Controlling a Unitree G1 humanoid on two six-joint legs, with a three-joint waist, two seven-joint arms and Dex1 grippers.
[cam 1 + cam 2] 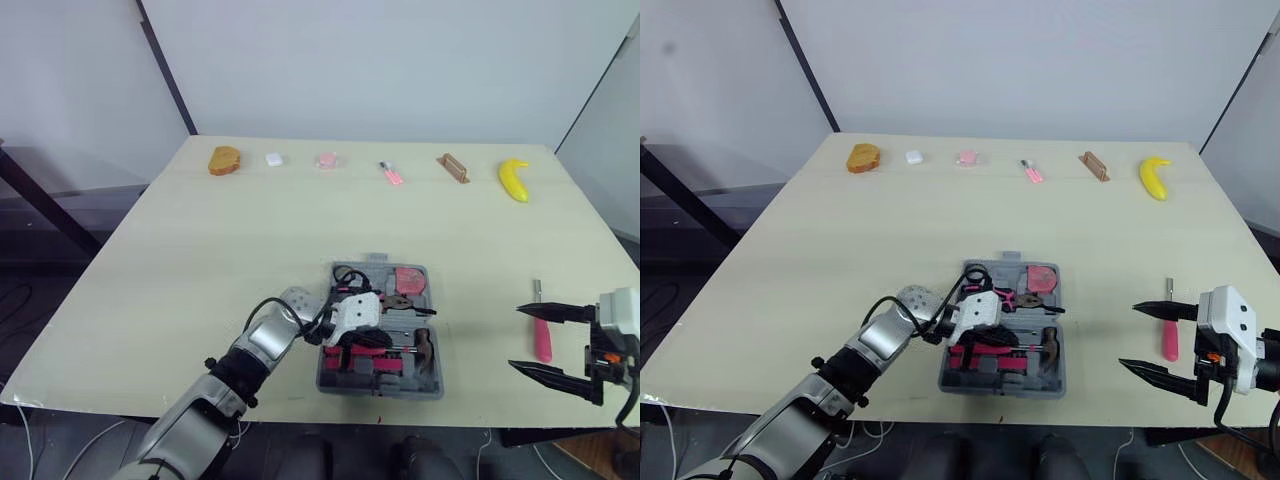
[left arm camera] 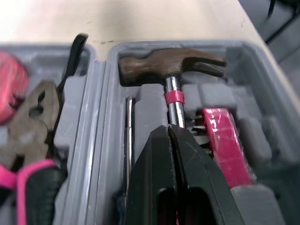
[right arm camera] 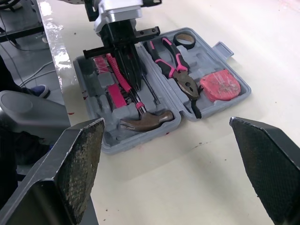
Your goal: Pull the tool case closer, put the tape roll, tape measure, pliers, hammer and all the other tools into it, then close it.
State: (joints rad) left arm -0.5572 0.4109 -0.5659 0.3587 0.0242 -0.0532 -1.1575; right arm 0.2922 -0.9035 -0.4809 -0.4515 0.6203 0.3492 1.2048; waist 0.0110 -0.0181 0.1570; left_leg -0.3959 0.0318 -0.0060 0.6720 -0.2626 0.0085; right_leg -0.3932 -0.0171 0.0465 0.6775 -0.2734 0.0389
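Tool case [image 3: 204,58] lies open and flat on the pale surface [image 1: 200,260], close to the front edge and a little right of centre. Its far half carries the black tape roll [image 3: 184,40] in one corner, the pink-handled pliers [image 3: 176,65] beside it, and the pink tape measure [image 3: 219,85] in the other corner. Its near half holds the hammer [image 2: 168,65], seated in its moulded recess with the brown head toward the robot's right, and a pink bit holder [image 2: 222,140] just beside the shaft.

The left hand [image 2: 168,127] reaches over the near half of the case. Its two black fingers are pressed together, with their tips down on the hammer's shaft just behind the red band. They do not pinch the shaft.

The right hand [image 1: 516,338] hovers over the right side of the surface, well apart from the case, with its fingers spread wide and nothing between them. A pink-handled screwdriver [image 1: 542,338] lies on the surface just beneath those fingers, outside the case.

Along the far edge sit a row of small things, among them a banana [image 1: 514,179], a brown block [image 1: 453,167] and an orange piece of bread [image 1: 224,160].
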